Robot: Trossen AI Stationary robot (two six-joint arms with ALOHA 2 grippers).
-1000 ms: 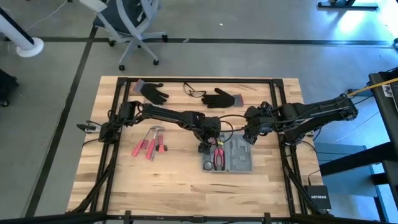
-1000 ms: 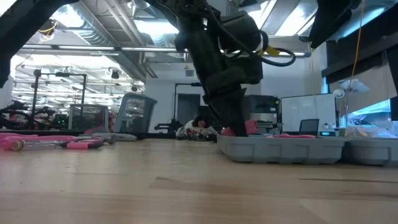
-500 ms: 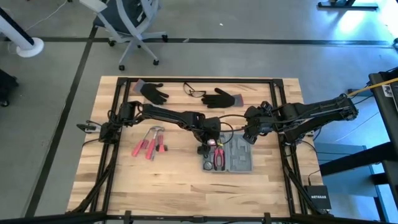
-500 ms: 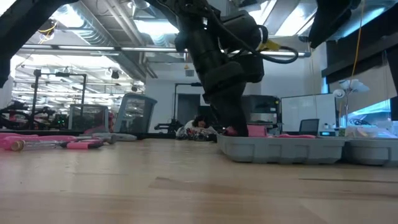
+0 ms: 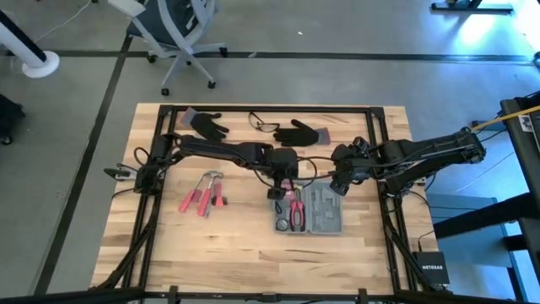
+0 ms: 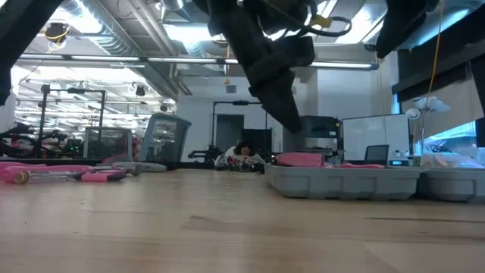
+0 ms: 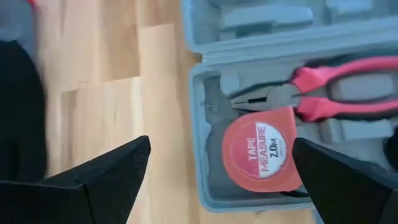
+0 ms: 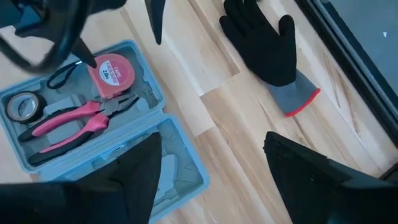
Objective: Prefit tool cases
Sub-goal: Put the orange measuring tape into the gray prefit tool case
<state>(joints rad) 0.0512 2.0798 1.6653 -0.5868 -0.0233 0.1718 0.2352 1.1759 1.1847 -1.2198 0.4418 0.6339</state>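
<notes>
Grey-blue tool case (image 8: 93, 137) lies open holding tape measure (image 7: 261, 155) and pliers (image 8: 78, 124)

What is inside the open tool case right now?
The tool case holds a red tape measure, red-handled pliers and a tape roll; the left arm partly covers its far corner.

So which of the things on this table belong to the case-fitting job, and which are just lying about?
Part of the job:
- tool case, lying open
- tape measure and pliers seated in it
- loose red-handled tools

Lying about:
- two black gloves
- glasses
</notes>
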